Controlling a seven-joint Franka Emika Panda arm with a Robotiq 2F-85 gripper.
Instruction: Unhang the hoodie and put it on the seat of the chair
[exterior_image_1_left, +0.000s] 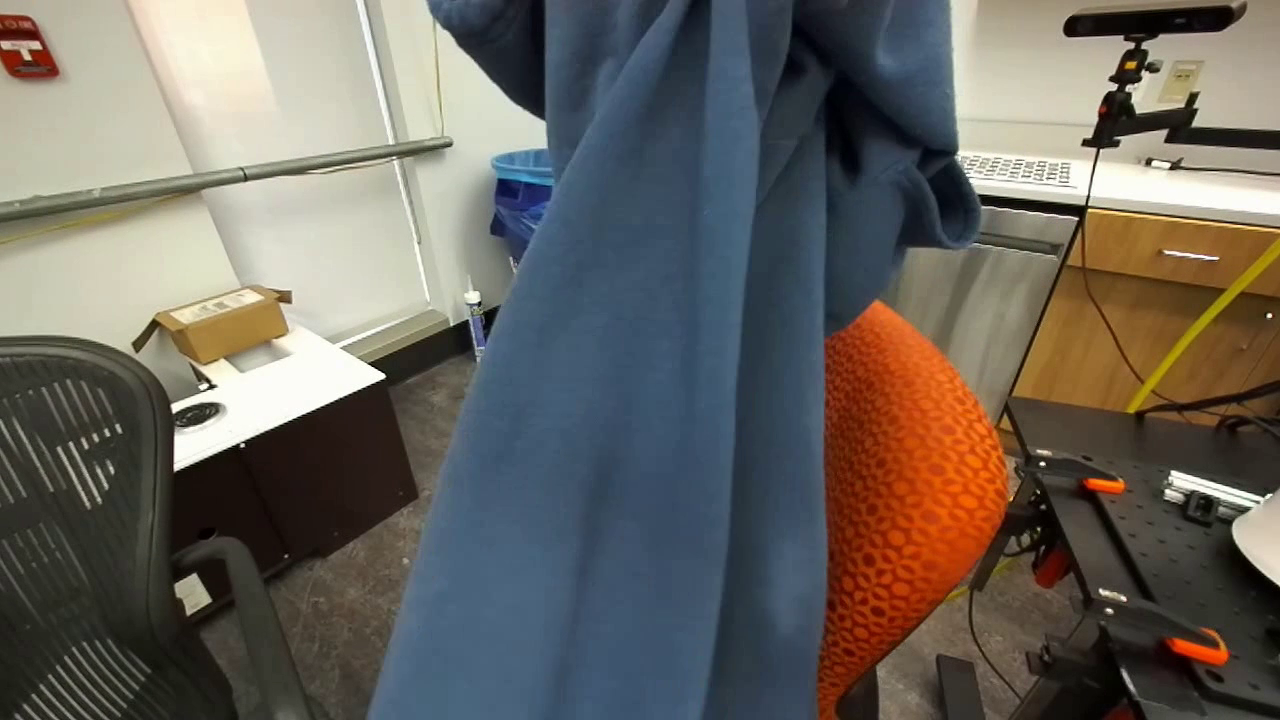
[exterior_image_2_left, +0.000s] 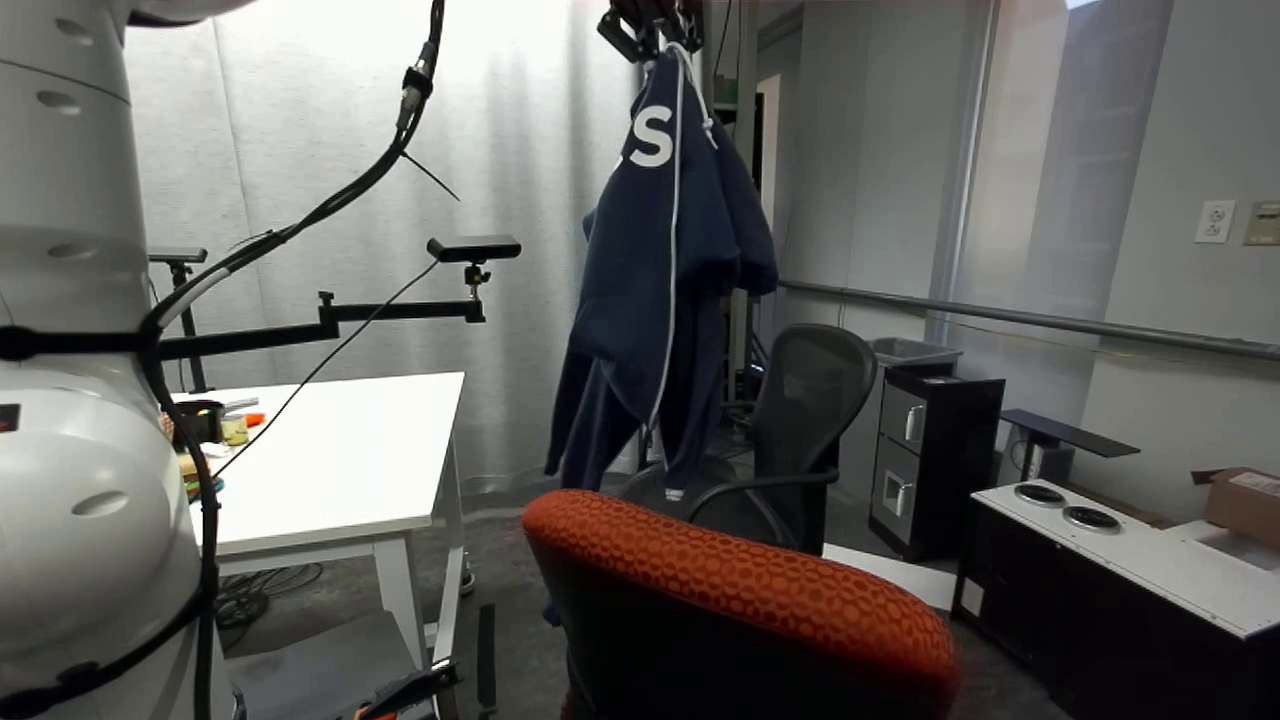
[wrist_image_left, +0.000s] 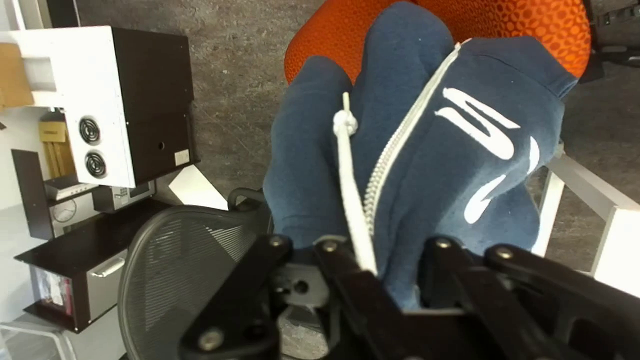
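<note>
Hoodie (exterior_image_2_left: 630, 270) in dusty blue is held by its neck end in one gripper (exterior_image_2_left: 657, 42) at the top centre of an exterior view. Its long axis is nearly vertical: the neck is pointed up, the loose lower folds down, and one white letter S (exterior_image_2_left: 652, 137) is shown upright near the top. Bunched cloth is pinched between the fingers (wrist_image_left: 365, 305) at the bottom of the wrist view. There the one hoodie is seen from above, with one white zipper (wrist_image_left: 394, 142) and one knotted drawstring (wrist_image_left: 352, 195). One orange chair (exterior_image_2_left: 740, 590) is seen at the bottom centre of an exterior view; at the top of the wrist view it is partly covered by the hoodie, though contact cannot be told. In an exterior view the middle is filled by the hoodie (exterior_image_1_left: 620, 400), its top cut off by the frame. One black mesh office chair (exterior_image_2_left: 810, 400) is shown right of centre, one white table (exterior_image_2_left: 390, 450) at left and two round burners (exterior_image_2_left: 1040, 494) at lower right in an exterior view.
</note>
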